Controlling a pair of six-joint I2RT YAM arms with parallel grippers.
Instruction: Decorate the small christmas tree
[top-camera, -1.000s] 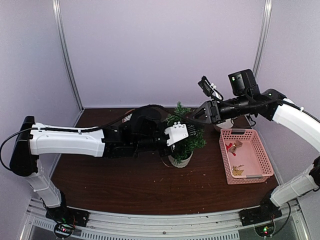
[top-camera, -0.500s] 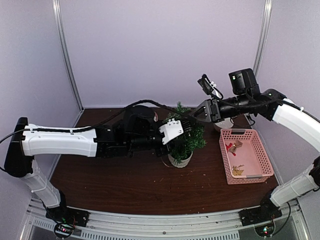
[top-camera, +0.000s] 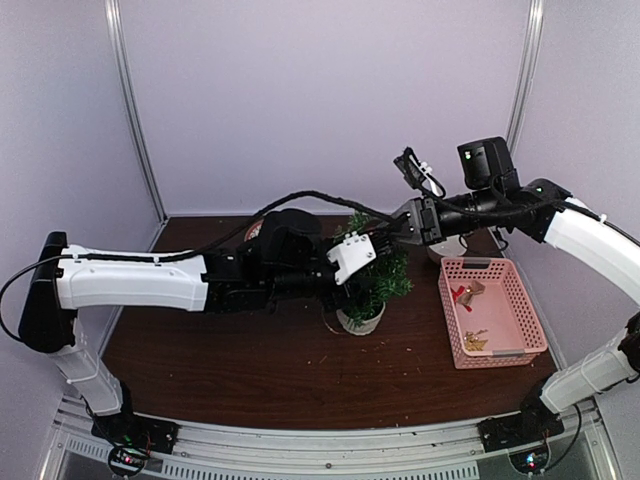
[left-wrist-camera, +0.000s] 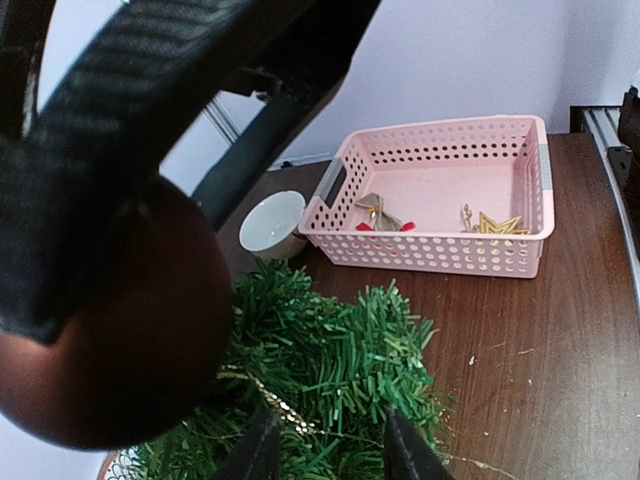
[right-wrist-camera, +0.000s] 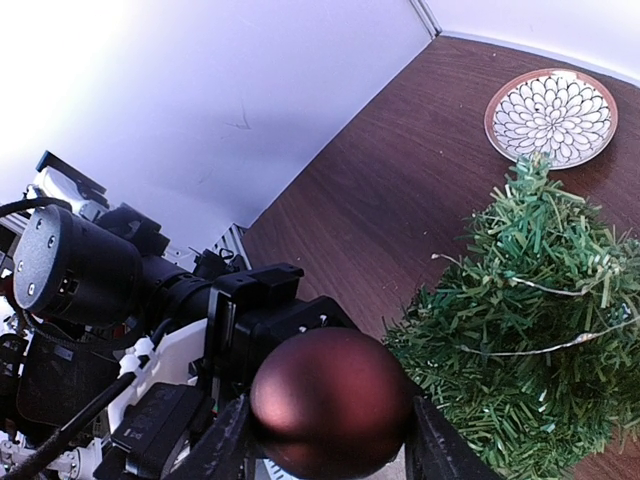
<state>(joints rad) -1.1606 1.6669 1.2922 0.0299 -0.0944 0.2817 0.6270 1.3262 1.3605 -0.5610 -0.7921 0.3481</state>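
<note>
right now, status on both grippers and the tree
Left gripper open over the tree. Right gripper shut on dark red bauble beside it. Tree upright. Grippers crowded together at treetop.

basket (top-camera: 497, 352) right of tree (top-camera: 385, 282), plate (right-wrist-camera: 551, 117) behind

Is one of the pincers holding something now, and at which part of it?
The right pincer holds the matte dark-red round bauble by its two opposite sides; the left pincer holds nothing.
</note>
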